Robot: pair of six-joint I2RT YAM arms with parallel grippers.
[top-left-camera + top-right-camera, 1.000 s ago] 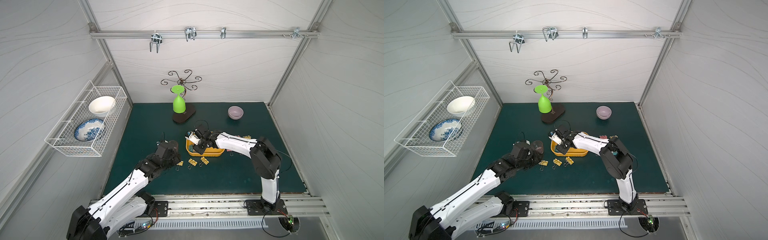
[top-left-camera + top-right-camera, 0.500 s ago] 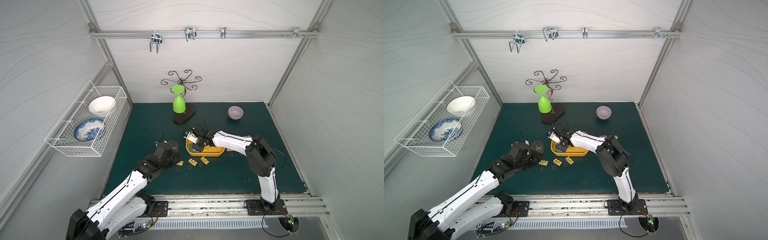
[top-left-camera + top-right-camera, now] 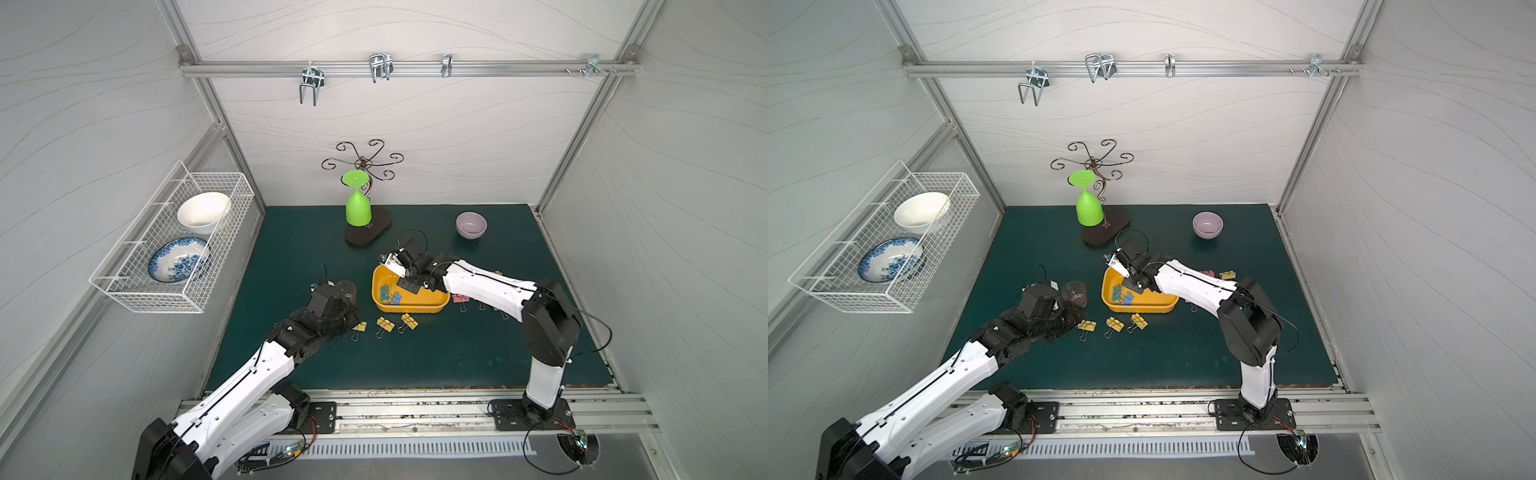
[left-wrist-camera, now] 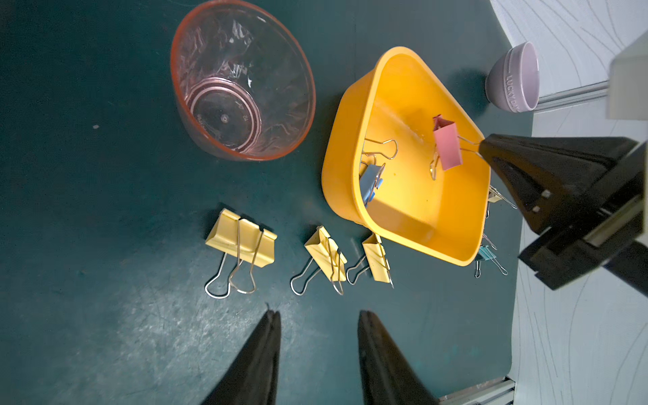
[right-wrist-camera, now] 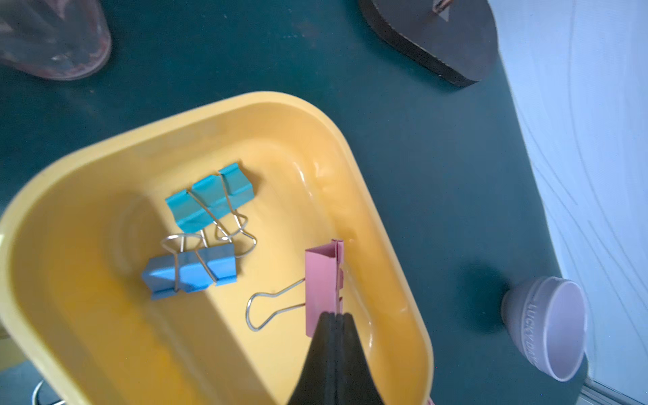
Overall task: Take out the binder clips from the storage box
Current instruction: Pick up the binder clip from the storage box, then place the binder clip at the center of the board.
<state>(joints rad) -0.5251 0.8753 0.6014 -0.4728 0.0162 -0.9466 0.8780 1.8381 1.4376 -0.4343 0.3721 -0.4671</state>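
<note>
Plastic cup [image 4: 242, 80] beside storage box [image 4: 337, 175]

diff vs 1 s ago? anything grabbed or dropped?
The right gripper has shut on the wire handle of the pink clip inside the storage box, and its arm has shifted slightly. Nothing was let go. Unchanged: the left gripper is open and empty near the three yellow clips outside the box, which lie where they were.
</note>
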